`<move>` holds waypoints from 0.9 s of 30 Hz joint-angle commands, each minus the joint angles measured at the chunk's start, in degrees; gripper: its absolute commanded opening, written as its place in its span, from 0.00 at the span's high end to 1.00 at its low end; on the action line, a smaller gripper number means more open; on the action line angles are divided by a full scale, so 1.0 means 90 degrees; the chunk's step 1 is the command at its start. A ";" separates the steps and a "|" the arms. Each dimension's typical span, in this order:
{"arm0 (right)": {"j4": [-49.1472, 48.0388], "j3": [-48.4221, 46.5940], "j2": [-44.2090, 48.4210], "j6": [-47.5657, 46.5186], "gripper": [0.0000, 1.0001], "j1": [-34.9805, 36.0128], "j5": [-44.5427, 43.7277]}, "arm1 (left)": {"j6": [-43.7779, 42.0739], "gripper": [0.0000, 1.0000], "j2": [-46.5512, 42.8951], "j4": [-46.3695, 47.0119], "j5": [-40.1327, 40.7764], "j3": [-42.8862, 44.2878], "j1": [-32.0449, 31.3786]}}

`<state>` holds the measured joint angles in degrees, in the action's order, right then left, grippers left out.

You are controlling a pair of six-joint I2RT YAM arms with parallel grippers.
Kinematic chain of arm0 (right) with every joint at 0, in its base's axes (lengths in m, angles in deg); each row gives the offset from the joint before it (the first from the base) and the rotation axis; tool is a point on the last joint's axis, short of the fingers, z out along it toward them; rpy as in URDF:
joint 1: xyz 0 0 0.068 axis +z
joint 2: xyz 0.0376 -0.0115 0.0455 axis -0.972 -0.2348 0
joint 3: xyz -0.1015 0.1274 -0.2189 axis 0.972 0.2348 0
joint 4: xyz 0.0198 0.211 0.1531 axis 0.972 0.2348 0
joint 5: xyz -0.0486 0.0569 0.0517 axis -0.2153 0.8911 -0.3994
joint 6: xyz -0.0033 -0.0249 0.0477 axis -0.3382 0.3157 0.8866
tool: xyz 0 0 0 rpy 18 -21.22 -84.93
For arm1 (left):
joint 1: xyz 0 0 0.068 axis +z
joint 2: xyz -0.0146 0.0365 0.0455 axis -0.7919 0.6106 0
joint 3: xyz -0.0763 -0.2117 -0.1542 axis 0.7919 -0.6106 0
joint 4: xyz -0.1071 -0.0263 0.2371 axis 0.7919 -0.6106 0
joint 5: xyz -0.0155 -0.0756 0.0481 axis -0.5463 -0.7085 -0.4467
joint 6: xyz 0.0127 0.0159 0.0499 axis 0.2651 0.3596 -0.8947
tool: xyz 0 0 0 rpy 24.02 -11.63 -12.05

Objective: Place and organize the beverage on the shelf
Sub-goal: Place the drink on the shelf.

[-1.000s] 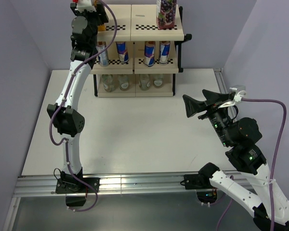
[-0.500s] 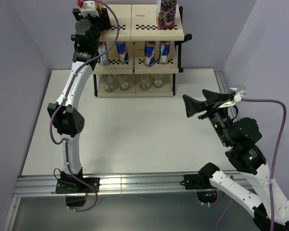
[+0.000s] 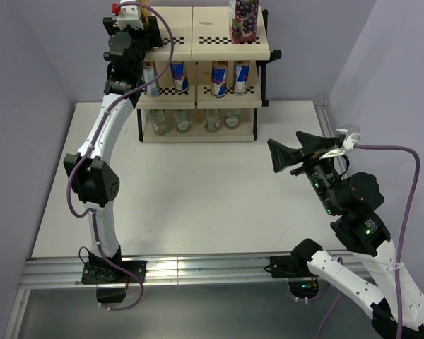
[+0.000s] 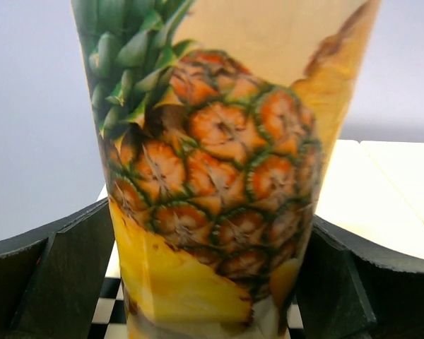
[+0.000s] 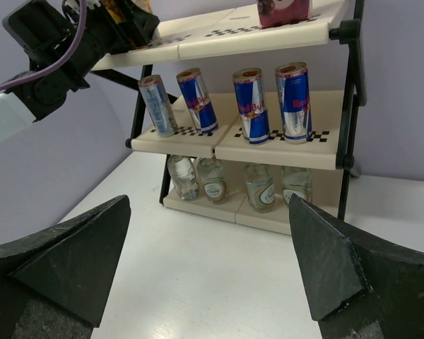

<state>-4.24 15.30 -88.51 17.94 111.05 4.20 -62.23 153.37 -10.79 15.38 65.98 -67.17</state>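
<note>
Fingers of right gripper [image 3: 284, 141] spread wide, empty, over right side of table [image 3: 198, 205]. At far edge, shelf [image 3: 205, 104]: four bottles [image 3: 182, 121] on bottom tier, four cans [image 3: 219, 76] on middle, two cartons on top. Grape carton [image 3: 244, 20] toward right end; pineapple carton [image 4: 212, 176] at left end, flanked by fingers of left gripper [image 3: 140, 27], touching or just clear, impossible to tell. Likely hazard: finger snagging pineapple carton on retreat, tipping it off that end.

Cream three-tier shelf [image 3: 205, 25], pineapple carton [image 4: 212, 176] and grape carton [image 3: 244, 18] on top, cans [image 5: 295, 102] mid-tier, bottles [image 5: 258, 185] below
</note>
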 commanded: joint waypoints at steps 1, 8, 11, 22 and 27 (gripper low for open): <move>-0.0207 -0.0037 -0.0020 0.0022 0.00 0.0009 0.0088 | 0.0330 0.01 -0.0422 -0.0345 0.0228 -0.0358 0.0024; -0.0139 -0.0106 0.0028 0.0041 0.00 0.0009 0.0146 | 0.0477 0.01 -0.0579 -0.0432 -0.0007 -0.0457 0.0024; -0.0119 -0.0106 0.0048 0.0041 0.00 0.0009 0.0156 | 0.0506 0.01 -0.0589 -0.0491 -0.0046 -0.0428 0.0034; 0.0076 -0.0282 -0.0108 0.0041 0.00 0.0009 0.0293 | 0.0653 0.00 -0.1009 -0.0725 -0.0163 -0.0759 0.0024; 0.0300 -0.0486 -0.0293 0.0022 0.00 0.0009 0.0352 | 0.0711 0.01 -0.1174 -0.0872 0.0041 -0.0857 0.0024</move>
<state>-2.67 14.38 -89.47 17.96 111.05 6.70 -57.88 146.11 -15.33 13.94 59.51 -67.17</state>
